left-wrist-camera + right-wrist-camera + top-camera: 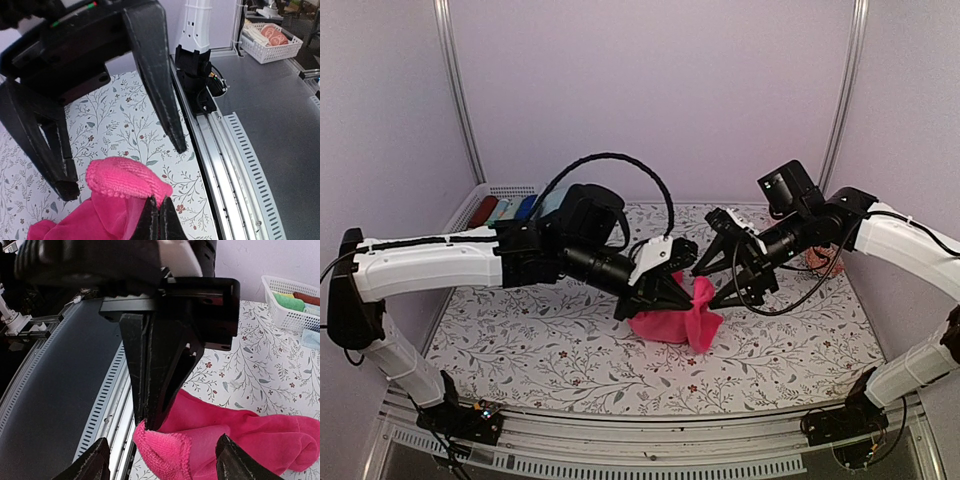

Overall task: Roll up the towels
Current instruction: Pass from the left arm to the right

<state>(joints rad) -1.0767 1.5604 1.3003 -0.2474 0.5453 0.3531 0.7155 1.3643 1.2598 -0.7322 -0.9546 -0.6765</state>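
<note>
The bright pink towel (670,326) lies crumpled mid-table, with one corner lifted. My left gripper (686,291) is shut on that raised corner; the left wrist view shows the closed tips (160,216) pinching the pink terry (122,179). My right gripper (704,288) faces it, open, its fingers on either side of the same corner. In the right wrist view the pink towel (250,440) fills the space between the right gripper's (165,462) spread tips, apart from both. A pale blue cloth (311,338) shows at the right edge there, beside the basket.
A white basket (485,192) with red, teal and dark blue rolls stands at the back left of the floral table (520,340). Another white basket (272,47) sits off the table beyond the metal rail (220,160). Cables hang by the right arm.
</note>
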